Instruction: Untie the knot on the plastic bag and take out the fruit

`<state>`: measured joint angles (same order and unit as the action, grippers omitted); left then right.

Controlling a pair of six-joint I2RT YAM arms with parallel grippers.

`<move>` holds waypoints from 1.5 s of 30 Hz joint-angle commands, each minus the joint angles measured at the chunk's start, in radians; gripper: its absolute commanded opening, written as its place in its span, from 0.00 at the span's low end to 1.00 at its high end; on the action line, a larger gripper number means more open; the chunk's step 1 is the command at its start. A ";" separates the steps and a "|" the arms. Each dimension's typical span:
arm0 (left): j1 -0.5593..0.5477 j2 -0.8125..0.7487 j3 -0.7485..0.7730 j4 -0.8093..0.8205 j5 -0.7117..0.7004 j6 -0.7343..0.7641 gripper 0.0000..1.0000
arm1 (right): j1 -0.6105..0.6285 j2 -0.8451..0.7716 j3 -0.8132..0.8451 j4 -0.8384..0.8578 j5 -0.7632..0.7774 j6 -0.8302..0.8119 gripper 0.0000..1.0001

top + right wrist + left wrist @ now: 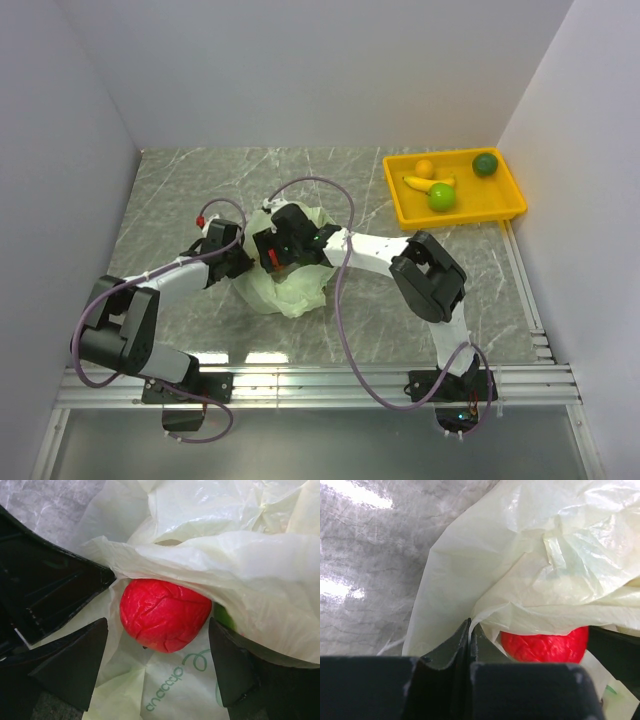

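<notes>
The pale green plastic bag [295, 290] lies crumpled mid-table, its mouth open; no knot shows. My left gripper [245, 262] is at the bag's left side. In the left wrist view it [470, 624] is shut on a fold of the bag's edge [485, 611]. My right gripper [275, 255] is at the bag's mouth. In the right wrist view it [157, 624] is open, one finger on each side of a red apple [165, 612] that lies on the bag film, apart from both. The apple also shows in the left wrist view [545, 645]. A bit of green fruit [225, 618] peeks from under the film.
A yellow tray [460, 215] at the back right holds a banana [425, 185], a light green apple [442, 197], a small orange fruit [425, 167] and a dark green round fruit [485, 163]. White walls stand left, right and behind.
</notes>
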<state>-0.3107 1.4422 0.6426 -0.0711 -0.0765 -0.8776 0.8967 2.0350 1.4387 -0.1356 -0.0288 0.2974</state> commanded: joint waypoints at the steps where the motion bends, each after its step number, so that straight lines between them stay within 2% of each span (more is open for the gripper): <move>1: 0.001 -0.034 -0.009 0.025 0.018 0.008 0.09 | -0.004 0.001 0.026 0.018 -0.006 -0.011 0.87; 6: 0.002 -0.028 -0.014 0.022 0.026 0.008 0.09 | -0.004 0.045 0.074 0.013 0.026 0.005 0.82; 9: 0.002 -0.028 -0.015 0.027 0.030 0.006 0.09 | -0.004 0.062 0.084 0.016 0.049 0.008 0.76; 19: 0.002 -0.016 -0.012 0.030 0.041 0.006 0.09 | -0.004 0.091 0.089 0.008 0.061 0.025 0.78; 20: 0.001 -0.016 -0.012 0.028 0.041 0.008 0.09 | -0.004 0.090 0.091 0.004 0.050 0.019 0.76; 21: 0.002 -0.016 -0.009 0.027 0.038 0.008 0.09 | -0.005 0.082 0.086 0.004 0.050 0.019 0.52; 22: 0.001 -0.020 -0.008 0.024 0.038 0.009 0.09 | -0.004 0.071 0.077 0.013 0.052 0.019 0.40; 24: 0.001 -0.026 -0.003 0.016 0.034 0.012 0.09 | -0.004 0.024 0.043 0.034 0.056 0.019 0.25; 30: 0.002 -0.045 0.008 0.001 0.014 0.022 0.09 | -0.004 -0.120 0.008 0.030 0.047 -0.006 0.13; 38: 0.002 -0.066 0.023 -0.024 -0.008 0.034 0.09 | -0.007 -0.356 -0.049 -0.029 0.016 -0.067 0.08; 42: 0.002 -0.089 0.029 -0.035 -0.011 0.048 0.09 | -0.076 -0.487 -0.089 -0.059 0.093 -0.095 0.07; 45: 0.002 -0.097 0.034 -0.042 0.000 0.058 0.09 | -0.215 -0.541 -0.098 -0.097 0.182 -0.103 0.07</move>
<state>-0.3107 1.3808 0.6384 -0.1020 -0.0723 -0.8497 0.8013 1.5444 1.3575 -0.1852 0.0368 0.2260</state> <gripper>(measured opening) 0.089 0.639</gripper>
